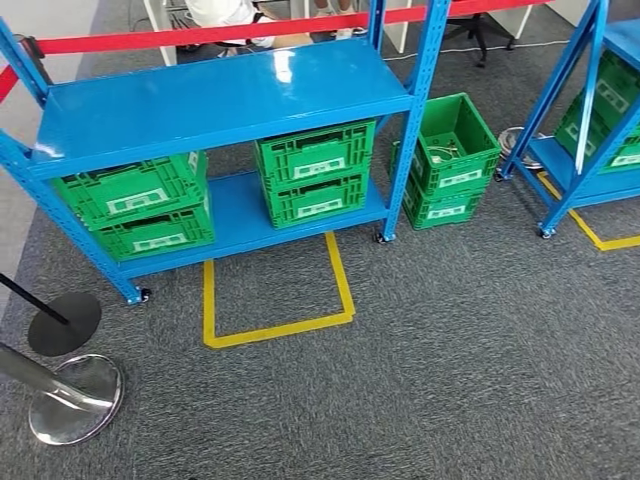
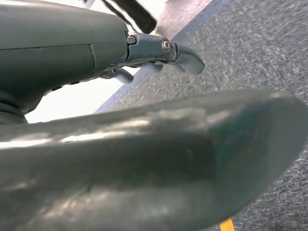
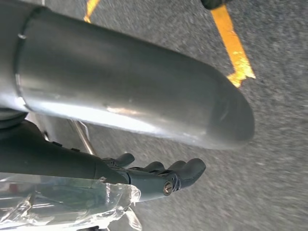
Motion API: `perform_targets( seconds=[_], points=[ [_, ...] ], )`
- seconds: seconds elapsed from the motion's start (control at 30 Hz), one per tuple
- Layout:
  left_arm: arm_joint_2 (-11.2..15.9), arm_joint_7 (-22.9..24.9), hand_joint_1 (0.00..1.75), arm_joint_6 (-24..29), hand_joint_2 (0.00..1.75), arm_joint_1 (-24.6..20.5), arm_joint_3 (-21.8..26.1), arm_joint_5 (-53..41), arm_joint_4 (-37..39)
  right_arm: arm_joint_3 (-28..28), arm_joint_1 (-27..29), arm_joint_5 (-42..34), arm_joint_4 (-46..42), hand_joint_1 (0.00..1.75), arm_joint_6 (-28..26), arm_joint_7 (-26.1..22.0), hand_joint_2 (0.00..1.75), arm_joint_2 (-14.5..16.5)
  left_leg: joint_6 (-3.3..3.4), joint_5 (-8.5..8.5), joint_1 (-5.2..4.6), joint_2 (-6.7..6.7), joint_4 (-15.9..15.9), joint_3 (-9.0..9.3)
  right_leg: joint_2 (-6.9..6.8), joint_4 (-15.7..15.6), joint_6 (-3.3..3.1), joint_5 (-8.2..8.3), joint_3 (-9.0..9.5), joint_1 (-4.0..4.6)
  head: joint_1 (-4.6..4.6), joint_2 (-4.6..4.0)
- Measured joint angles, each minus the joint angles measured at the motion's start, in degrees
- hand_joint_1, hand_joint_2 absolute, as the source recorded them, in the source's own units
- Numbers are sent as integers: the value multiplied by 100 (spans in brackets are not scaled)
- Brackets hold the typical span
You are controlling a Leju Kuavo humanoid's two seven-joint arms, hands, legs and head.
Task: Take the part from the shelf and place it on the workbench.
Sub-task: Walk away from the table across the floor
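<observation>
The blue shelf (image 1: 219,100) stands ahead, its top board bare. Green crates (image 1: 315,170) sit stacked on its lower board, and I cannot make out a part in them from here. In the left wrist view my left hand (image 2: 160,50) hangs over the grey carpet with its fingers stretched out and nothing in it. My right hand (image 3: 163,175) also hangs over the carpet, fingers out and apart from the thumb, nothing between them. Crumpled clear plastic (image 3: 61,202) shows in front of the base of the right hand; whether it touches the hand I cannot tell.
A yellow taped square (image 1: 275,290) marks the carpet in front of the shelf. Two more green crates (image 1: 449,160) stand on the floor to its right, then a second blue shelf (image 1: 596,120). Stanchion bases (image 1: 75,395) sit at the near left. A red barrier band (image 1: 189,38) runs behind.
</observation>
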Motion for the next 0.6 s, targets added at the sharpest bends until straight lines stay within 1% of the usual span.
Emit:
perform_targets(
  seconds=[0.03,0.07,0.1,0.13,0.17,0.2,0.23,0.27,0.3,0.33,0.37,0.4,0.43,0.47,0.5,0.53,0.57,0.6],
  points=[
    [3,0,0,0,0,0,-1,0,-1,0,-2,0,1,0,2,-1,0,0,-42,14,3,-58,4,-27,79,-87,-22,-8,44,-6,-1,0],
    [5,-1,0,1,0,3,-1,0,0,0,-4,-2,1,0,3,-1,0,0,-84,34,11,-117,5,-53,61,-100,-57,-5,54,4,-1,0],
    [6,0,0,1,0,9,-1,0,0,0,-3,-2,1,0,3,-1,0,1,-119,51,26,-151,-1,-73,-9,-97,-96,12,60,8,-1,0],
    [4,0,0,1,0,17,-2,0,1,0,-4,-2,1,0,3,-2,0,1,-150,27,27,-94,35,-101,-74,-100,-137,27,57,11,-8,0],
    [3,-1,0,2,0,18,-2,1,1,0,-2,-1,1,0,2,-3,0,1,-176,-65,21,22,172,-169,-148,-108,-177,39,56,10,-29,0],
    [2,0,0,2,0,13,-2,1,1,0,3,1,1,0,2,-4,0,1,-195,-225,12,175,431,-291,-230,-116,-210,45,55,9,-50,0],
    [0,0,0,3,0,6,-2,2,1,0,9,1,1,0,2,-5,0,0,-213,-424,3,328,793,-460,-311,-116,-234,41,52,19,-73,0],
    [1,0,0,2,0,-2,-2,2,1,0,16,1,1,0,2,-5,0,-1,-225,-611,5,407,1194,-648,-399,-116,-250,37,49,28,-86,0],
    [2,0,0,2,0,-3,-1,3,1,0,21,1,1,0,2,-5,0,-1,-231,-722,8,444,1506,-789,-483,-116,-258,32,47,35,-85,0],
    [3,0,0,1,0,3,-1,6,1,0,19,1,1,0,2,-5,0,-2,-232,-728,10,461,1641,-844,-561,-116,-262,28,48,40,-85,0],
    [5,0,0,1,0,11,0,8,0,0,14,3,1,0,3,-5,0,-2,-226,-628,11,475,1559,-789,-631,-116,-263,24,52,43,-85,0],
    [6,0,0,1,0,16,0,10,-1,0,6,5,1,0,3,-5,0,-2,-213,-456,9,515,1281,-633,-695,-116,-257,18,61,45,-86,0],
    [7,1,0,1,0,16,1,11,-1,0,0,7,1,0,4,-5,0,-2,-192,-269,1,624,895,-417,-752,-116,-246,10,73,50,-87,0],
    [7,1,0,1,0,8,0,11,-1,0,-1,9,1,0,5,-6,0,-2,-172,-145,-17,748,508,-211,-803,-104,-223,-8,81,68,-93,0],
    [5,0,0,1,0,-2,-1,11,-1,0,-1,11,1,0,5,-7,0,-2,-147,-78,-30,848,239,-71,-851,-101,-196,-22,86,87,-89,0],
    [5,-1,0,1,0,-8,-1,13,-1,0,-1,2,1,0,10,-25,0,-2,-121,-67,-44,908,90,-1,-896,-103,-168,-35,85,106,-84,0],
    [4,-1,0,1,0,-7,-1,19,0,0,-4,-19,1,0,23,-66,0,-2,-96,-86,-53,885,43,10,-942,-110,-138,-45,97,118,-77,0],
    [4,-1,0,1,0,1,0,31,0,0,-12,-43,1,0,42,-115,0,-2,-60,-79,-43,833,39,7,-984,-126,-110,-50,117,118,-67,0]
  ],
)
